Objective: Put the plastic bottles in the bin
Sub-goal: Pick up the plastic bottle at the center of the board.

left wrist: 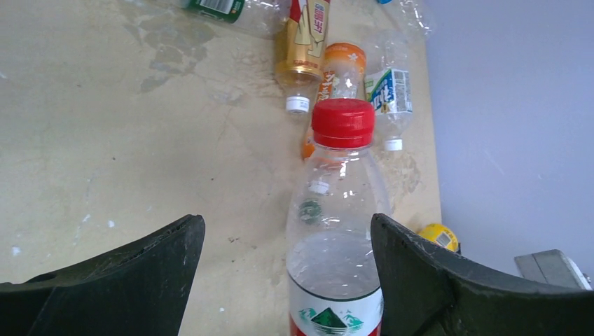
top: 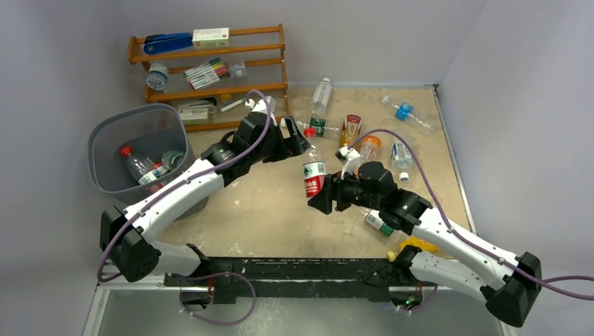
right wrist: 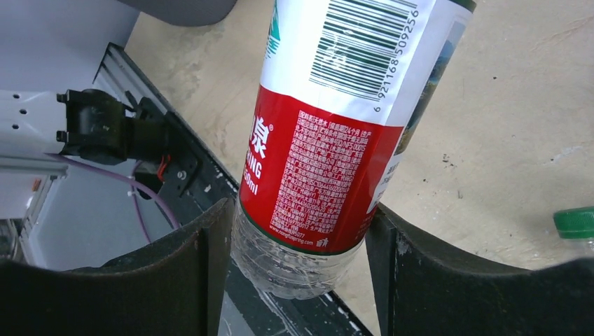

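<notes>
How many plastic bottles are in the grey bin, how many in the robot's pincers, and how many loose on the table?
Inside the grey mesh plastic bin: 2 plastic bottles that show
Held by the right pincer: 1 clear red-labelled bottle
On the tan table: 8 loose bottles
Total: 11

The bin (top: pixel 103 166) is grey with mesh-like walls and stands upright. Inside it lie at least two clear bottles (top: pixel 143 166), one of them with a red cap. To the right of the bin, the red-capped bottle (top: pixel 314 177), clear with a red and white label, is nearly horizontal, and the right gripper (right wrist: pixel 298 213) clamps it near the base. Farther right of the bin more bottles lie on their sides: an amber bottle (top: pixel 350 129), an orange bottle (top: pixel 365 148), a blue-labelled bottle (top: pixel 405 112) and a plain clear bottle (top: pixel 321 94).
</notes>
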{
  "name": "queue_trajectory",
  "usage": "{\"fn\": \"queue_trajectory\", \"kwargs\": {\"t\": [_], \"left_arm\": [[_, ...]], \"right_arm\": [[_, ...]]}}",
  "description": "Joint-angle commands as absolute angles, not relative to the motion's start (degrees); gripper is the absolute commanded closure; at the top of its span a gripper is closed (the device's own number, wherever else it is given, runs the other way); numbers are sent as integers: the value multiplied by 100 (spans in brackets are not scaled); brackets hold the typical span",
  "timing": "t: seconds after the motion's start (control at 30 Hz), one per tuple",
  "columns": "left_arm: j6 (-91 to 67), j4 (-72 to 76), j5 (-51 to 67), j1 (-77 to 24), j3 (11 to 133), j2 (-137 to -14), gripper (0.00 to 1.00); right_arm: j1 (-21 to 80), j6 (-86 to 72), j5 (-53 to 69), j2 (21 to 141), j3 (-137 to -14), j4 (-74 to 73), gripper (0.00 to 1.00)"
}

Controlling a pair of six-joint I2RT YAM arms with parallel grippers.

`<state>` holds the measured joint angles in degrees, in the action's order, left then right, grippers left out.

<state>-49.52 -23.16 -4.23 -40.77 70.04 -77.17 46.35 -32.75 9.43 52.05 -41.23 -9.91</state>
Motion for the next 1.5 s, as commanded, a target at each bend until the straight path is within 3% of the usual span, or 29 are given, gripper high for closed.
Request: {"fn": "queue_trajectory", "kwargs": {"t": [0.0,0.4,0.6,0.67,1.03,1.47], "left_arm": [[-5195,-1618,-253,-4197,6932,-7724,12],[-5346,-1344,-311,-4524,6836,-7850,13],[-5221,-1671,-438,-4570,7020,-7865,49],[-5154,-1834,-502,-4570,7166,-7876,55],[-4289,-3266,-1253,-4472,8636,-8072,56],[-3043,-5508,-2837,-2632,11143,-7921,52]], "right_arm": [[4642,-3001,1447,5036,-4315,-590,37],[4641,-3017,1339,5046,-4514,-536,37],[4641,-3022,1285,4999,-4483,-593,35],[4641,-3052,1267,4957,-4454,-601,32],[4641,-3108,1106,4674,-4458,-886,4],[4641,-3164,985,4417,-4303,-1235,0]]}}
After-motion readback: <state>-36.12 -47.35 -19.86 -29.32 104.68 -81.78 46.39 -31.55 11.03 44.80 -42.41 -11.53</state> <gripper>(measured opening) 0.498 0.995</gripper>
